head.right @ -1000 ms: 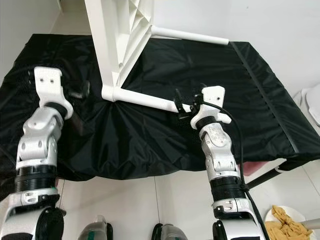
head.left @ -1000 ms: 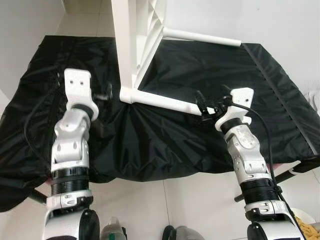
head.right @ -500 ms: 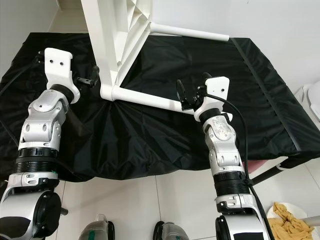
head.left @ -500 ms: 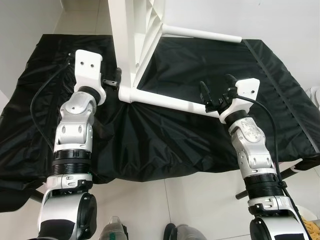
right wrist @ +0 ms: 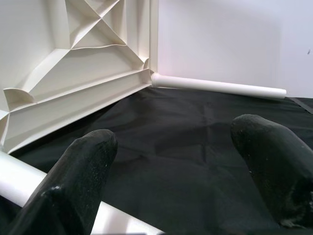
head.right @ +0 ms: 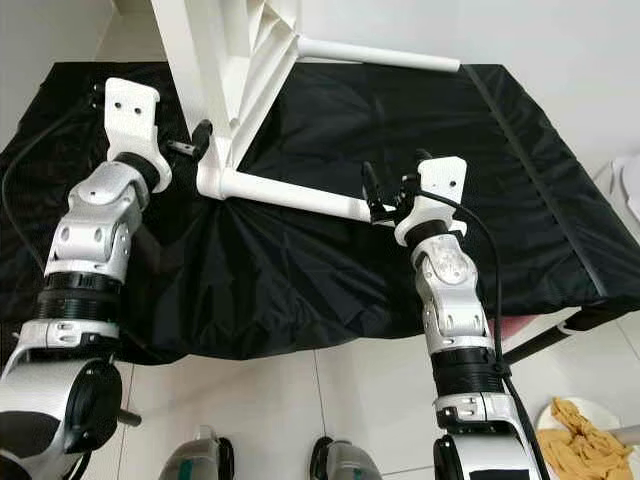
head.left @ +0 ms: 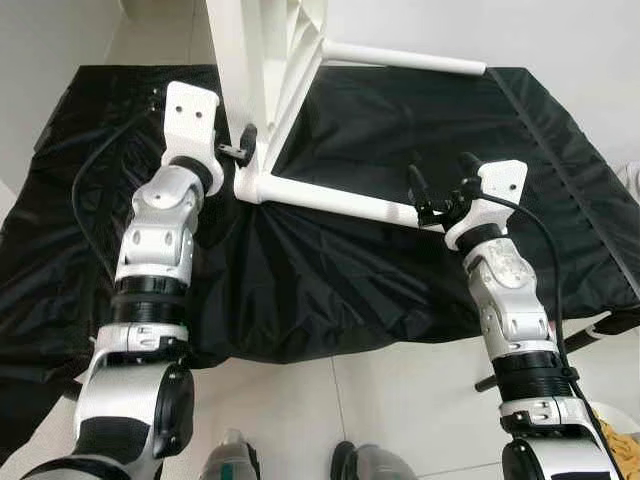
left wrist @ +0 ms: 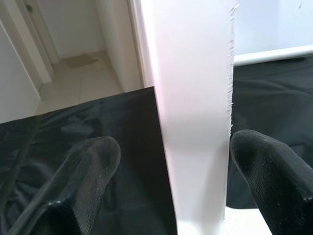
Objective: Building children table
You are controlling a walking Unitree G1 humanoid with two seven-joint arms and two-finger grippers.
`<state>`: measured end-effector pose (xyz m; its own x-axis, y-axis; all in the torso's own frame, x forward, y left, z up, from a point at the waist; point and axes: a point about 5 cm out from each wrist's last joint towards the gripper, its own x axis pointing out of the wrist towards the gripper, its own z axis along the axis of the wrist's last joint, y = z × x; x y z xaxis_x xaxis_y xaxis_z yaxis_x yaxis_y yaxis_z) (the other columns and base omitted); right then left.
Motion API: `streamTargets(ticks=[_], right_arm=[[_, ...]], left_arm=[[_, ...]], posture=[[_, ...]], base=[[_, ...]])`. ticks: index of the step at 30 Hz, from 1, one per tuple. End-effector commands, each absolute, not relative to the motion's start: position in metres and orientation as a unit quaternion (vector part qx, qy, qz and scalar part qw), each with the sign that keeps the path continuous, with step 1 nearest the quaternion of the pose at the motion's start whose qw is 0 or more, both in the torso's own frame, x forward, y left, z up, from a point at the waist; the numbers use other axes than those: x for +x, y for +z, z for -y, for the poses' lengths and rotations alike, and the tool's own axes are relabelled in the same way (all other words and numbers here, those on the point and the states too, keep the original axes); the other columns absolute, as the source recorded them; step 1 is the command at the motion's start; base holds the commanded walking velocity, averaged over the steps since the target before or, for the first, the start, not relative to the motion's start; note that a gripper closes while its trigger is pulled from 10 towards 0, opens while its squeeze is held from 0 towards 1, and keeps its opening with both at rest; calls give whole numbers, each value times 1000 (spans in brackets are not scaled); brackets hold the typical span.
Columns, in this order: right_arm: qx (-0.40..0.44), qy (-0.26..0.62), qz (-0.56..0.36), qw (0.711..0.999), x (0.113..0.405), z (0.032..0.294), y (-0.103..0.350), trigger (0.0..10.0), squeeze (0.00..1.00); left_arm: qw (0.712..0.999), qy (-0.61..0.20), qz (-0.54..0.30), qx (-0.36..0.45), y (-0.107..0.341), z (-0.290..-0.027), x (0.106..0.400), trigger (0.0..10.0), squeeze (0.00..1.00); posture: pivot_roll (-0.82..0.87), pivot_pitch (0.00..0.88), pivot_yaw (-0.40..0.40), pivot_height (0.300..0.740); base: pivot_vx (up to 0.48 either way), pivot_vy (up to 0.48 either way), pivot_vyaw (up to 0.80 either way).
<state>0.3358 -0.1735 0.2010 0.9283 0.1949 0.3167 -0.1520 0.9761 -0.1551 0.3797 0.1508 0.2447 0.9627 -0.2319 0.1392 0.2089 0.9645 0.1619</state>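
A white children's table lies on its side on a black cloth (head.left: 330, 270). Its tabletop (head.left: 240, 70) stands on edge, ribbed underside (right wrist: 73, 63) facing right. The near leg (head.left: 330, 200) lies along the cloth and the far leg (head.left: 400, 58) sticks out behind. My left gripper (head.left: 243, 143) is open at the tabletop's near edge (left wrist: 195, 122), one finger on each side. My right gripper (head.left: 440, 170) is open just above the free end of the near leg (right wrist: 14, 181), with nothing between its fingers (right wrist: 88, 156).
The black cloth hangs over the front edge (head.left: 300, 345) of the work surface, above white floor tiles (head.right: 270, 410). A dark bar (head.right: 545, 340) juts out at the lower right. A bowl with orange cloth (head.right: 575, 430) sits on the floor beside my right arm.
My left gripper has swung up and to the right until the tabletop's edge sits between its fingers. My right gripper has shifted a little right and up, off the leg's end.
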Motion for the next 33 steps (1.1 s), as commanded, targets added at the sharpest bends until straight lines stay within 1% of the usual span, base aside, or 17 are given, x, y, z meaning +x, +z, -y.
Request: streamTargets(ticks=[1,9,16,17,23,28,33], right_arm=[[-69,82,166,980,335,176,202,10000,0],[-71,73,166,981,335,179,202,10000,0],[-73,71,165,981,334,180,202,10000,0],[-73,69,165,981,333,180,202,10000,0],[-77,60,166,981,329,181,202,10000,0],[-78,58,165,982,328,182,201,10000,0],[-78,54,163,982,326,182,199,10000,0]], left_arm=[[989,-108,81,67,245,-150,381,10000,0],[988,-117,88,58,250,-141,385,10000,0],[988,-117,88,57,251,-138,388,10000,0],[988,-115,85,56,251,-138,390,10000,0],[994,-73,70,46,253,-137,399,10000,0],[996,-58,61,40,254,-135,403,10000,0],[997,-12,53,60,253,-133,408,10000,0]], posture=[[30,132,-5,740],[20,136,-1,740],[16,134,3,740],[3,135,15,740],[-11,137,26,740],[-18,138,32,740],[-22,139,40,740]], base=[[0,0,0],[0,0,0],[0,0,0],[0,0,0],[0,0,0],[0,0,0],[0,0,0]])
